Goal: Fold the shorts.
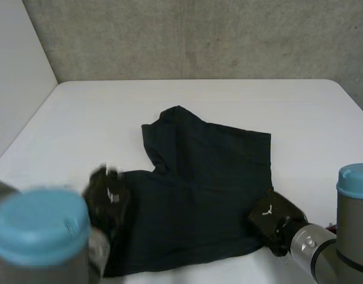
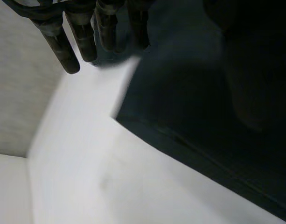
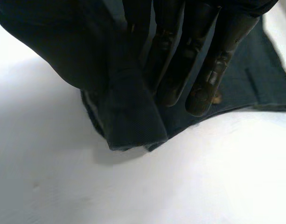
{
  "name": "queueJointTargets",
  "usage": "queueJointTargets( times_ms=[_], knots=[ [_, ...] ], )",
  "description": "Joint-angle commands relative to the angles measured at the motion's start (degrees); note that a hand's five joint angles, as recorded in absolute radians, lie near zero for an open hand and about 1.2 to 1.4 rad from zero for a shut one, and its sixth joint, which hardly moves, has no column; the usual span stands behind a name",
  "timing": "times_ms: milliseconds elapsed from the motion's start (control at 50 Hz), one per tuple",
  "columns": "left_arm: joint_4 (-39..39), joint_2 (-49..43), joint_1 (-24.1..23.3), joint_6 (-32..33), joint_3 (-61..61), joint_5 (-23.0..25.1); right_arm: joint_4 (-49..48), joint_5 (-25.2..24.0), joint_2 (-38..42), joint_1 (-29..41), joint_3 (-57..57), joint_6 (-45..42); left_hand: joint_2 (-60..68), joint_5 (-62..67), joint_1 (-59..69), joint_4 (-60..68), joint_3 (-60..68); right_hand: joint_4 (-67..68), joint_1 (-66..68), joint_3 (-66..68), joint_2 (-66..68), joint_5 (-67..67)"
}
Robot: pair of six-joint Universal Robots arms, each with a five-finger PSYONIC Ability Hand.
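White table (image 1: 74, 124), left side first: found the left hand (image 1: 107, 198) moving fast above the near-left end of the shorts (image 1: 211, 189), by what looked like a leg hem. Checked its wrist view: fingers (image 2: 84, 39) straight and spread, tips just over the cloth edge, nothing pinched. Logged it as unclenched and empty.

Moving right: saw the dark shorts lying flat in one layer across mid-table, with the notch between the two legs facing left and the likely waistband along the right. No fold in yet.

Further right: found the right hand (image 1: 273, 216) on the near-right corner. Saw in its wrist view a ridge of cloth (image 3: 133, 116) pulled up off the table beside straight fingers (image 3: 212, 79), corner raised. Read that as cloth nipped between fingers and thumb. Couldn't see the thumb itself, so medium confidence.

Judged the step as gripping the shorts ahead of the first fold, right side ready, left side not. Needed next, by that reading: move the left hand on to the far leg's end, while the right hand stays at the near-right corner. Flagged uneven lift as the risk; would skew the fold.
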Motion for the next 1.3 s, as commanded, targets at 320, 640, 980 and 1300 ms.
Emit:
queueJointTargets(
  times_ms=[320,640,980,1300],
  knots=[
    [11.7,-31.4,18.5,1.2,38.4,43.9,-10.8,-2.1,0.1,-0.4,3.2,1.1,10.7,9.6,9.8,10.5,10.0,11.7,24.2,12.0,12.4,13.2],
    [0.8,-48.0,19.3,1.1,59.4,50.0,-11.7,-2.5,2.3,-0.3,3.0,2.5,23.5,22.4,22.5,23.3,22.7,11.7,24.2,12.0,12.4,13.2],
    [-0.1,-44.0,19.5,1.7,54.2,41.0,-11.6,-2.5,2.8,-0.3,3.1,2.5,68.2,67.1,67.3,68.0,67.5,11.7,24.2,12.0,12.4,13.2],
    [-0.2,-35.8,18.1,2.2,40.0,21.5,-11.6,-2.6,2.8,-0.1,3.2,2.5,65.7,64.6,64.8,65.5,65.0,11.7,24.2,12.0,12.4,13.2]
  ],
)
